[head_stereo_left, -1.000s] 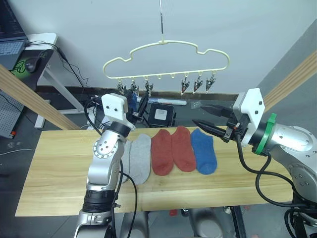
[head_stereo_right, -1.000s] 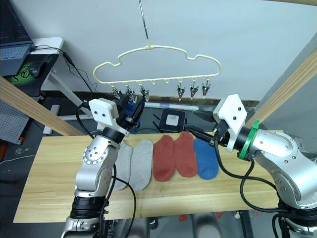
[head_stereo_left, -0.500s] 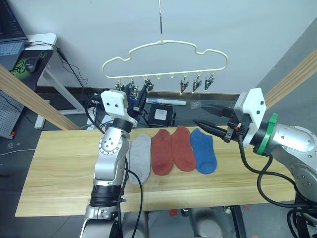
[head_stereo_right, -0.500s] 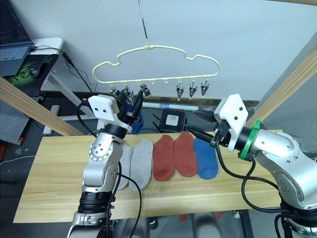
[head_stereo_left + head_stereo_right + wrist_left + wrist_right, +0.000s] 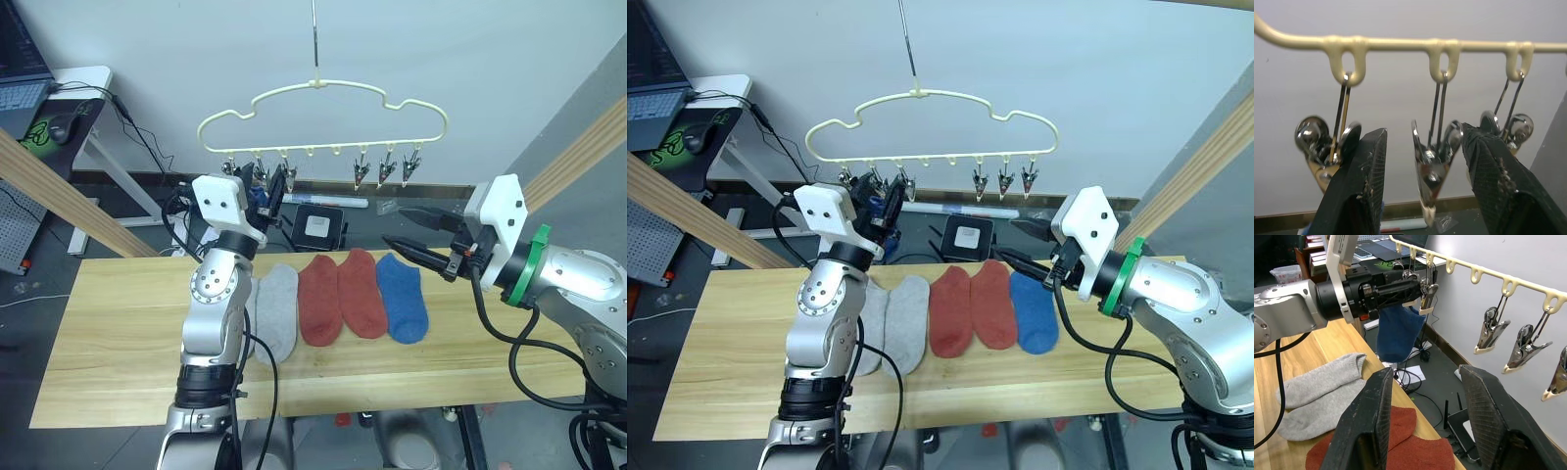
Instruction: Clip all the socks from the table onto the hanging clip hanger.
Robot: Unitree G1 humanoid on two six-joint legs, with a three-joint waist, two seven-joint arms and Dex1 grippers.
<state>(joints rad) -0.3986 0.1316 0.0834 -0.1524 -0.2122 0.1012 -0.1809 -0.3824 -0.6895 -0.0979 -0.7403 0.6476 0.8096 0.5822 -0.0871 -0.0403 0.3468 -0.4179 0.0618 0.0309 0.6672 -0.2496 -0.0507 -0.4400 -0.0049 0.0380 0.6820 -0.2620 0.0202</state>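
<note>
Up at the hanger (image 5: pixel 323 122), the left claw (image 5: pixel 1425 191), spread around a clip (image 5: pixel 1431 169), may knock it swinging; the right claw (image 5: pixel 416 238) hovers released.

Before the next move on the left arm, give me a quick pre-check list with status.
1. Left tool lined up on a clip: ok, its fingers stand apart on either side of that clip.
2. Hanging blue sock gripped by a clip: ok, it hangs from a clip beside the left tool.
3. Right tool free: ok, open and empty above the table.
4. Spare clips: ok, the three right-hand clips on the hanger are empty.
5. Table cleared of socks: not ok, five socks lie on it in a row.
</note>
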